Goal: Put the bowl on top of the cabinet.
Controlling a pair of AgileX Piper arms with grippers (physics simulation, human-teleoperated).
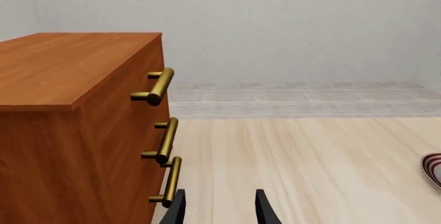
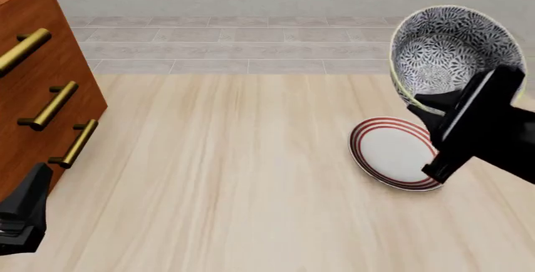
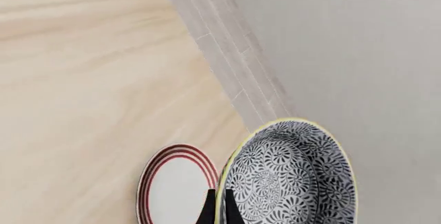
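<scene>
The bowl (image 2: pixel 447 43), blue-and-white floral with a pale rim, hangs tilted in the air at the right, its opening turned towards the front camera. My right gripper (image 2: pixel 418 104) is shut on its lower rim. In the right wrist view the fingers (image 3: pixel 208 209) pinch the bowl (image 3: pixel 289 175) at its rim. The reddish-brown cabinet (image 2: pixel 34 78) with three brass handles stands at the far left, apart from the bowl. My left gripper (image 2: pixel 34 187) is low beside the cabinet's front; in its wrist view it (image 1: pixel 220 208) is open and holds nothing, next to the cabinet (image 1: pixel 69 105).
A flat white plate with red rings (image 2: pixel 393 153) lies on the wooden tabletop (image 2: pixel 225 172) below the held bowl; it also shows as plate (image 3: pixel 175 188) and plate edge (image 1: pixel 432 170). A pale tiled strip and grey wall run along the far side.
</scene>
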